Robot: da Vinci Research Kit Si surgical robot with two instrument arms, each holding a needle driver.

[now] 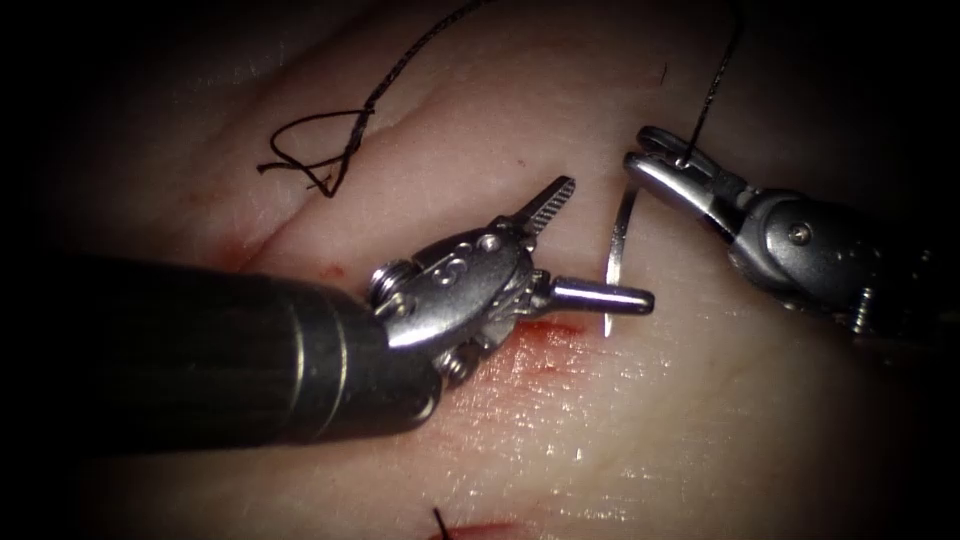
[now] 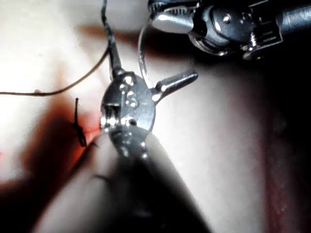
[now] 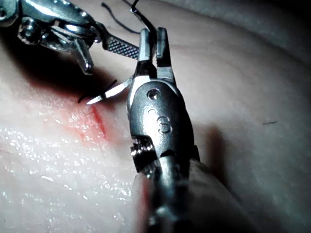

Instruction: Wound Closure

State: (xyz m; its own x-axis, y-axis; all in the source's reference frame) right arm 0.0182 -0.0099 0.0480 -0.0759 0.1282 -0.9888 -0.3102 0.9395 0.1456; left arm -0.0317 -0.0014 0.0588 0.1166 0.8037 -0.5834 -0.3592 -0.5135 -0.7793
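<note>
1. Gaping wide and empty, your left tool (image 1: 585, 245) sits on the cut (image 1: 545, 330), just left of the needle (image 1: 620, 250).
2. Your needle stands upright, tip down at the tissue (image 1: 700, 400), not visibly in it.
3. Your right tool (image 1: 655, 165) clamps the needle's thread (image 1: 715, 85) end.
</note>
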